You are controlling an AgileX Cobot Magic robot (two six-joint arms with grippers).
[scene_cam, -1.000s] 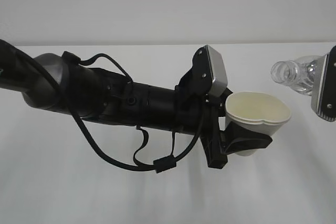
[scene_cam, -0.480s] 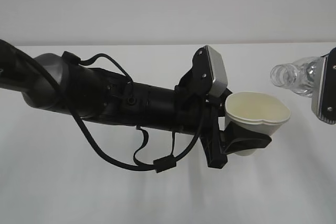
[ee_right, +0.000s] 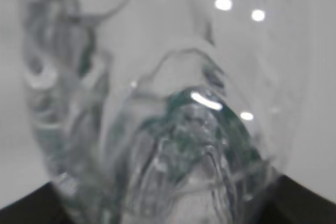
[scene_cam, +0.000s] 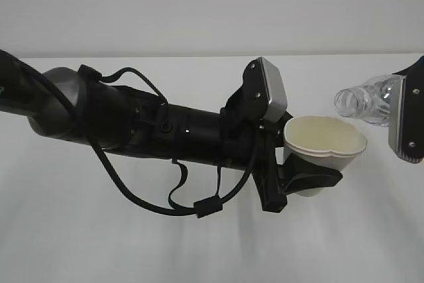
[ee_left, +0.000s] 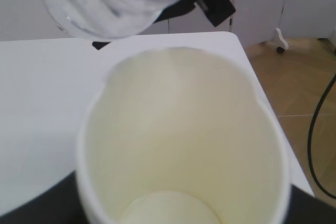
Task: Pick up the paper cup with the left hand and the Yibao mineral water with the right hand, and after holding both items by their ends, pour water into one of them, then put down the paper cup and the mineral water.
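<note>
Item 1: my left hand (scene_cam: 301, 183), fingers clamped on paper cup (scene_cam: 324, 145), held aloft above white table (scene_cam: 99, 243), inside dry.
Item 2: my right hand (scene_cam: 407, 114), closed on Yibao mineral water (scene_cam: 368, 99), uncapped, tipped, mouth near cup rim.
Status: both lifts done; pour, set-down pending.

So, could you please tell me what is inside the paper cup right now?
Nothing visible: the paper cup shows only its dry cream wall and bare bottom disc in the left wrist view. The front of the bottom lies out of frame.
</note>
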